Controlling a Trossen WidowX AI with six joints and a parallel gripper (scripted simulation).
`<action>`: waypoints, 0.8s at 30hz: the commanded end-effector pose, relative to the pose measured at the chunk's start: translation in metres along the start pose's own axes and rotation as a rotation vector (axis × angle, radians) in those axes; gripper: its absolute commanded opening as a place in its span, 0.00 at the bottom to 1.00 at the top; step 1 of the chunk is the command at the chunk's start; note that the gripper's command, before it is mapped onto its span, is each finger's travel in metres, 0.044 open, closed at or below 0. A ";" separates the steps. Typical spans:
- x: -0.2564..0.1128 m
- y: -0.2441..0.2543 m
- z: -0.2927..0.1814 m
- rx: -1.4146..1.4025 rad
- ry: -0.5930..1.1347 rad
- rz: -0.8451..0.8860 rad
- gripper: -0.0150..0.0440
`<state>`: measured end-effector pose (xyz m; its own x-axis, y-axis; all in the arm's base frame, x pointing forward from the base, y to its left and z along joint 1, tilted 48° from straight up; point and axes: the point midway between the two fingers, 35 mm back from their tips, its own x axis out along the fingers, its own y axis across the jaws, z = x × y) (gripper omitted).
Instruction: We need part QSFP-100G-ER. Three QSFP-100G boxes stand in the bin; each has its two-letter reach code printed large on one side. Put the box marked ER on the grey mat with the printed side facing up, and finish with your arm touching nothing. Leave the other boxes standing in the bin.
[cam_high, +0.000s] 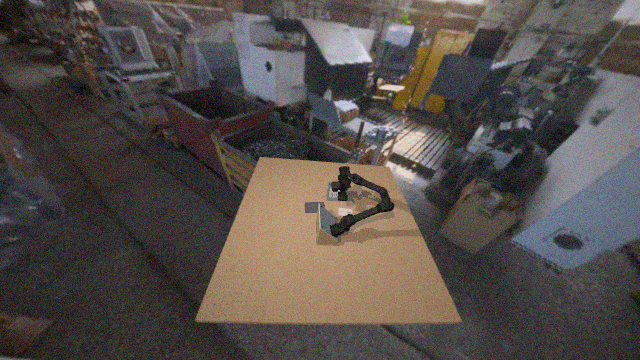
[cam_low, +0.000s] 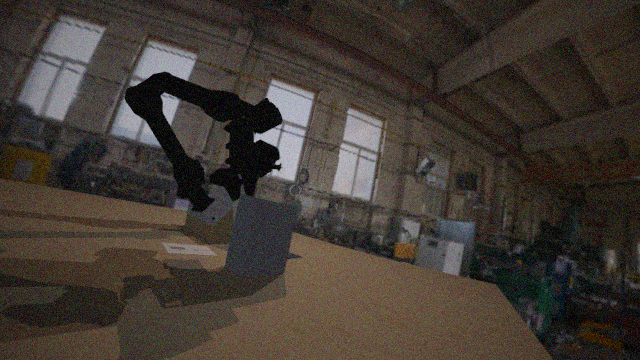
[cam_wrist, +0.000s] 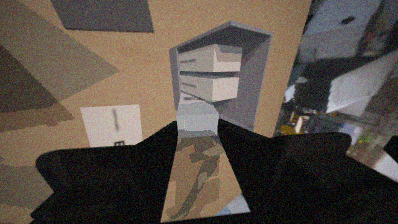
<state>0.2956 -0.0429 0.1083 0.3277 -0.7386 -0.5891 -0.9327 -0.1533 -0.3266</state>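
Pincer (cam_high: 338, 192) (cam_low: 241, 187) (cam_wrist: 197, 124): black, angular, tapering fingers, pointing down over the bin. Closed on the end box (cam_wrist: 197, 117): pale, smooth, flat-faced, directly between the fingertips, at the bin's near end in the wrist view. Reach code not legible; identity as ER not determinable. Location of the ER box: among the three at the bin, exact one unconfirmed.

Beyond the grip, inside the bin: two more boxes (cam_wrist: 227, 59) (cam_wrist: 225, 88), whitish, rectangular, side by side with a narrow dark gap; dark marks on the sides, unreadable. Bin (cam_high: 328, 196) (cam_low: 262, 237) (cam_wrist: 250, 95): blue-grey, matt, plain-walled, open-topped.

Near the bin: grey mat (cam_high: 312, 207) (cam_low: 294, 256) (cam_wrist: 107, 14), flat, straight-edged, with no box on top; white card (cam_high: 345, 211) (cam_low: 187, 249) (cam_wrist: 111, 122) with dark marks. Beneath: tan, finely speckled table top (cam_high: 280, 280) (cam_low: 375, 290) (cam_wrist: 150, 65).
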 end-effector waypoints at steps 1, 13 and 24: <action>-0.008 0.000 0.000 0.001 0.001 -0.001 0.52; -0.027 0.001 -0.001 -0.002 0.002 0.000 0.52; -0.030 0.005 0.000 -0.003 0.001 0.001 0.52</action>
<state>0.2838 -0.0233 0.1236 0.3234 -0.7389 -0.5912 -0.9350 -0.1536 -0.3195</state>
